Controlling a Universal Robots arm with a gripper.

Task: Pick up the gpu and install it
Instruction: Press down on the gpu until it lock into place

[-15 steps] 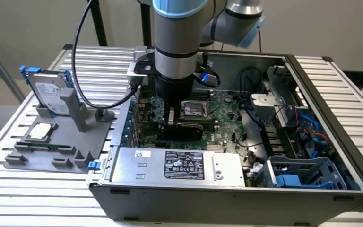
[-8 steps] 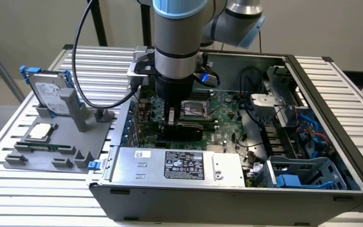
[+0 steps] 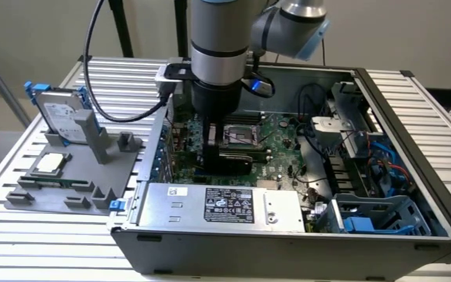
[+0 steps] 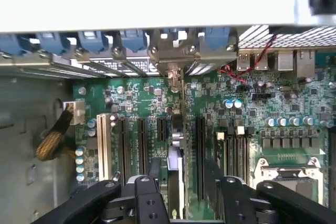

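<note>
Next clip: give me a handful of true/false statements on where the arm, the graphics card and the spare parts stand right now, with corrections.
1. The gripper is down inside the open computer case. True.
2. The gpu stands on edge among the motherboard slots, between the gripper's fingers. True.
3. The hard drive lies inside the case. False: it stands upright on the grey parts holder at the exterior view's left.
4. The case's side panel is closed. False: the case is open, its motherboard exposed.
5. The gpu's metal bracket sits at the case's rear slot wall. True.

Green motherboard (image 4: pixel 220 114), black gripper (image 4: pixel 181 192)
</note>
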